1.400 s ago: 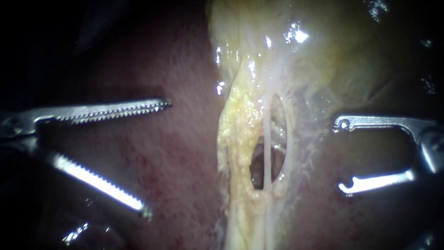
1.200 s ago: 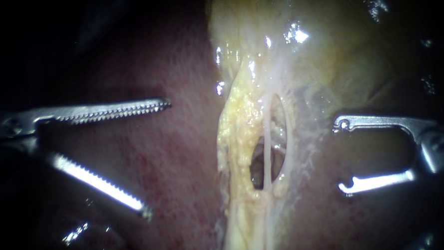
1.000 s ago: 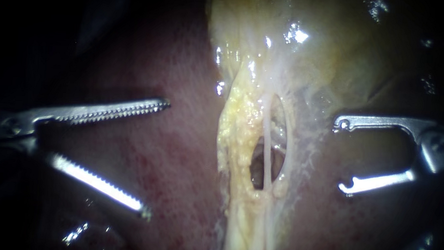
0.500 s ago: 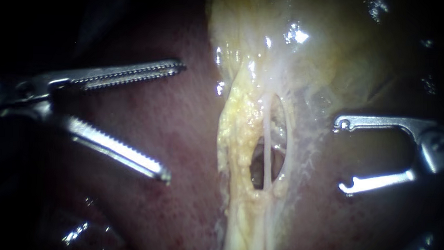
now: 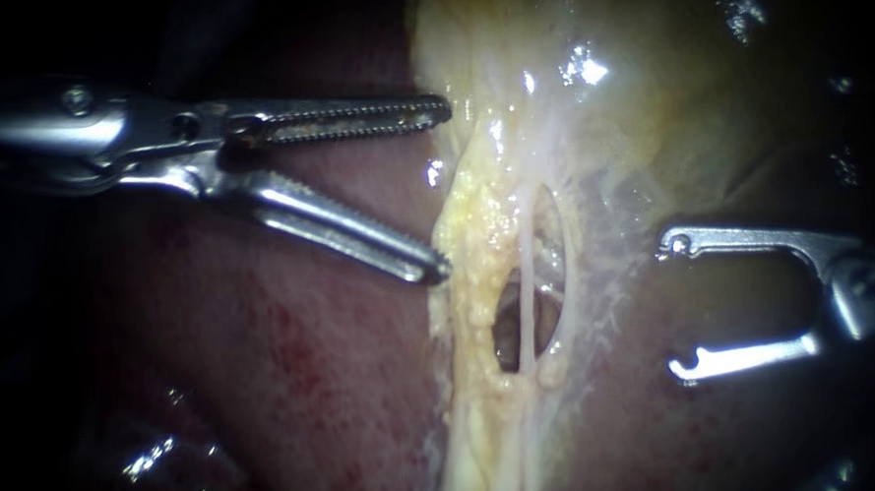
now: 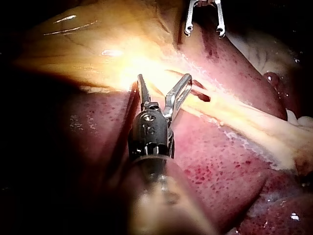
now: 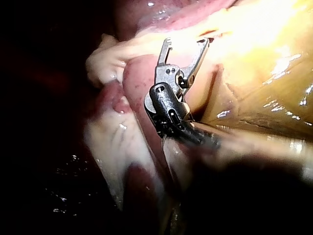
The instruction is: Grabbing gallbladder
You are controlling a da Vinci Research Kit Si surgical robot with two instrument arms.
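Gallbladder (image 5: 660, 108) fills the far right of the scene, pale yellow and glistening, and narrows into a fatty strip (image 5: 466, 266) that runs toward the near side between lobes of dark red liver (image 5: 284, 367). The left instrument (image 5: 446, 189) has its toothed jaws spread wide, tips right at the strip's left edge, nothing gripped between them. Well off to the right, the right instrument (image 5: 671, 305) holds its hooked jaws parted too, and empty.
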